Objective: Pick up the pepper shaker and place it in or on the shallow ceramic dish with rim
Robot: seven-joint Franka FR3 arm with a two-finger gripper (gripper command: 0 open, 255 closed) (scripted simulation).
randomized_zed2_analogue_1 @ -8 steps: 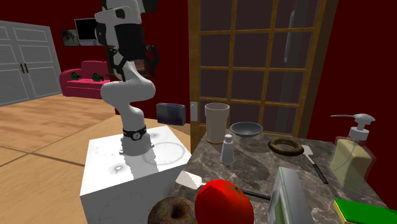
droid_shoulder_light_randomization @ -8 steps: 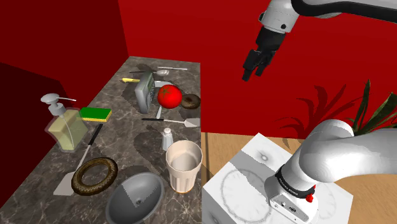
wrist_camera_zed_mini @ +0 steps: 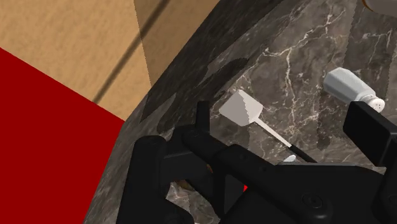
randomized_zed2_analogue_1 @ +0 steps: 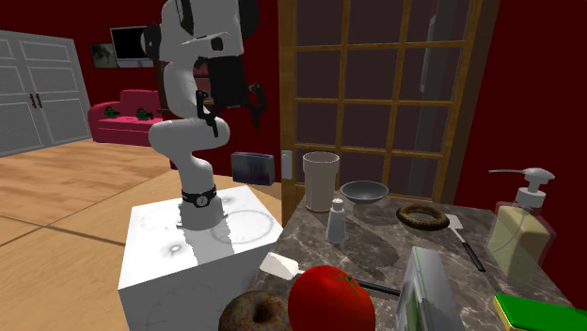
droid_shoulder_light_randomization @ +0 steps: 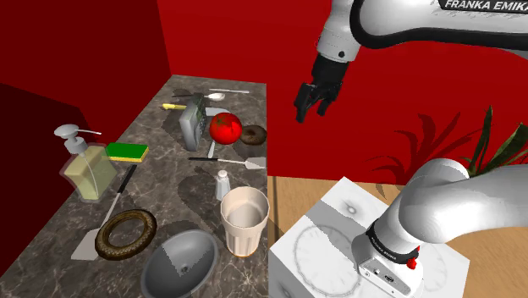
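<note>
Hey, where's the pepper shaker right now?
In the shoulder view, the pepper shaker stands upright on the dark marble counter, near the edge on that view's right, between the tall cup and the spatula.

On the tabletop (droid_shoulder_light_randomization: 169, 196): two doughnuts (droid_shoulder_light_randomization: 145, 224) (droid_shoulder_light_randomization: 261, 134), two spatulas (droid_shoulder_light_randomization: 252, 162) (droid_shoulder_light_randomization: 87, 245), one shaker (droid_shoulder_light_randomization: 222, 184), one cup (droid_shoulder_light_randomization: 244, 237), one bowl (droid_shoulder_light_randomization: 152, 264), one tomato (droid_shoulder_light_randomization: 225, 128), one sponge (droid_shoulder_light_randomization: 127, 152), one soap dispenser (droid_shoulder_light_randomization: 87, 172), one spoon (droid_shoulder_light_randomization: 222, 95).

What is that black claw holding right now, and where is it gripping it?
Nothing. The gripper hangs open in the air with nothing between its fingers. The pepper shaker stands untouched on the counter.
</note>
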